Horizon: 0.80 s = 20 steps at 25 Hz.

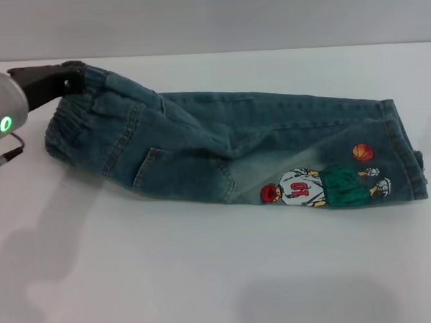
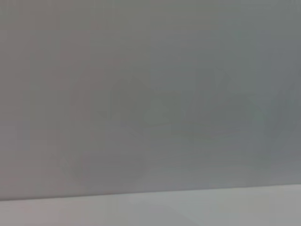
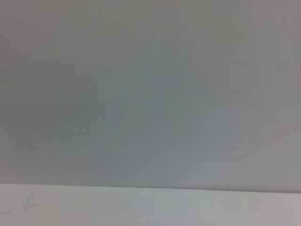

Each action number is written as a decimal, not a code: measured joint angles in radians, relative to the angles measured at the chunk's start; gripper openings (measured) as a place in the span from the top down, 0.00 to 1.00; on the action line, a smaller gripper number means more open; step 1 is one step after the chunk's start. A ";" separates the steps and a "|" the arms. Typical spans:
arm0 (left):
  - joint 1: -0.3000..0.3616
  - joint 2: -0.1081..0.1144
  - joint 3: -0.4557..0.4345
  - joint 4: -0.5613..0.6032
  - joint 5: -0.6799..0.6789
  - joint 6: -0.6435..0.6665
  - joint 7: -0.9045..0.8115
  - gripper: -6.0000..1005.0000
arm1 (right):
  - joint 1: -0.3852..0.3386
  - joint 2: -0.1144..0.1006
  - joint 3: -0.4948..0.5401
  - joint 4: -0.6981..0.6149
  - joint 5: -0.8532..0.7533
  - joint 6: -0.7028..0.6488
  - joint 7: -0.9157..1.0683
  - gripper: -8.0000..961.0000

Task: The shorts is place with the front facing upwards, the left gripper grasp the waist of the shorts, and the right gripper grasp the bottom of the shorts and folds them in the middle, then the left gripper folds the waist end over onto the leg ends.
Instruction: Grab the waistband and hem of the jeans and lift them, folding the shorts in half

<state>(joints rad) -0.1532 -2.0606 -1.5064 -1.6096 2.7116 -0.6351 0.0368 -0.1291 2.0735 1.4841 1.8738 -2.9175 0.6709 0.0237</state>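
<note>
Blue denim shorts lie across the white table in the head view, folded lengthwise into one band. A cartoon print shows near the leg ends on the right. The elastic waist is on the left and is raised off the table, casting a shadow below it. My left gripper holds the waist's far top corner, its black fingers shut on the fabric. My right gripper is out of view. Both wrist views show only a grey wall and a strip of table.
A soft shadow falls on the table near the front edge. The table's far edge meets a grey wall behind the shorts.
</note>
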 joint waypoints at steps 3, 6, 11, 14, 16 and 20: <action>-0.029 0.001 0.004 0.042 -0.012 0.034 0.004 0.96 | -0.009 0.000 0.010 -0.005 0.000 -0.007 -0.001 0.99; -0.047 0.001 0.004 0.064 -0.013 0.046 0.004 0.96 | -0.014 0.001 0.019 -0.019 0.001 -0.009 -0.003 0.99; -0.071 0.002 0.008 0.071 -0.019 0.051 0.004 0.96 | 0.019 0.001 0.030 -0.082 0.015 0.077 0.006 0.99; -0.074 0.002 0.015 0.072 -0.019 0.050 0.004 0.96 | 0.046 0.003 0.029 -0.132 0.016 0.104 0.007 0.96; -0.075 0.002 0.019 0.072 -0.019 0.050 0.004 0.96 | 0.049 0.003 0.024 -0.140 0.016 0.096 0.009 0.94; -0.070 0.002 0.022 0.070 -0.020 0.048 0.005 0.96 | 0.053 0.003 0.020 -0.124 0.016 0.093 0.016 0.88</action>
<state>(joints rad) -0.2235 -2.0585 -1.4843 -1.5395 2.6920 -0.5873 0.0415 -0.0766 2.0767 1.5036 1.7499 -2.9012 0.7642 0.0393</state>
